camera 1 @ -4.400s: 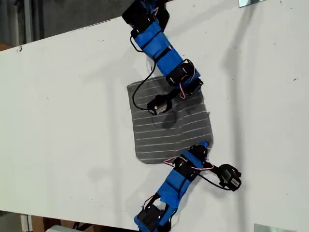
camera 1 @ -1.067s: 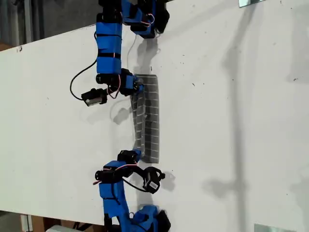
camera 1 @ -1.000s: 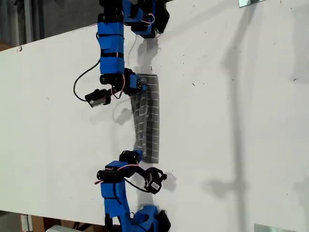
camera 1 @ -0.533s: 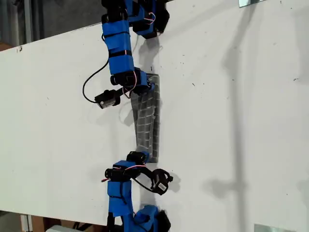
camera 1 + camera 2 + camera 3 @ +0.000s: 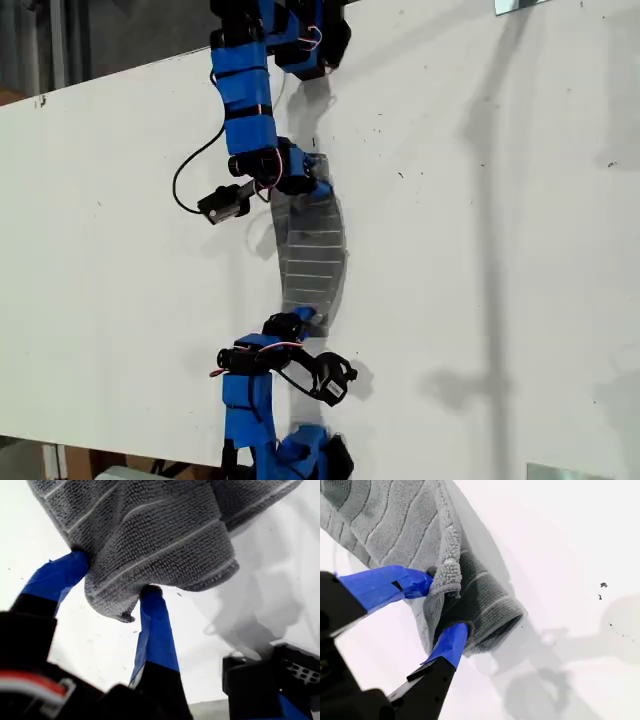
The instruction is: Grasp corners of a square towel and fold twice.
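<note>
White flat tabletop (image 5: 480, 250), matte, fills most of the exterior view; small dark specks scattered over it, soft grey shadows of my arms across it. Its far edge runs diagonally along the exterior view's top left, with a darker background beyond. On it: small dark grey striped soft towel (image 5: 312, 255), a narrow folded strip running up-down near the middle of the exterior view, bowed, both ends lifted, so how much of it touches the surface I cannot tell. Two shiny metal plates on the table, one (image 5: 520, 5) at the exterior view's top right edge, one (image 5: 565, 472) at its bottom right edge.
</note>
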You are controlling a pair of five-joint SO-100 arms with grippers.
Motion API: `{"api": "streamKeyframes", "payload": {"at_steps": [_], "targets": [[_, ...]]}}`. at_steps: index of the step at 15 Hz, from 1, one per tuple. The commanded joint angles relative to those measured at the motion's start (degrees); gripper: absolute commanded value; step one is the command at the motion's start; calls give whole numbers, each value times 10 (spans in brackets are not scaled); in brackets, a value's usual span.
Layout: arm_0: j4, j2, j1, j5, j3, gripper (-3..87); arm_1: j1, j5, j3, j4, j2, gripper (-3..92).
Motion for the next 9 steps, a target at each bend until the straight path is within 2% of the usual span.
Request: {"api": "streamKeyframes", "payload": {"at_steps": [1,5,9], "targets": [[35,45,-35,13,-40,161,45,-25,4,13,48,244],[53,82,-54,25,-47,161,175,-118,-14,74,101,243],[59,83,-53,25,-47,161,170,-120,-29,97,117,243]]}}
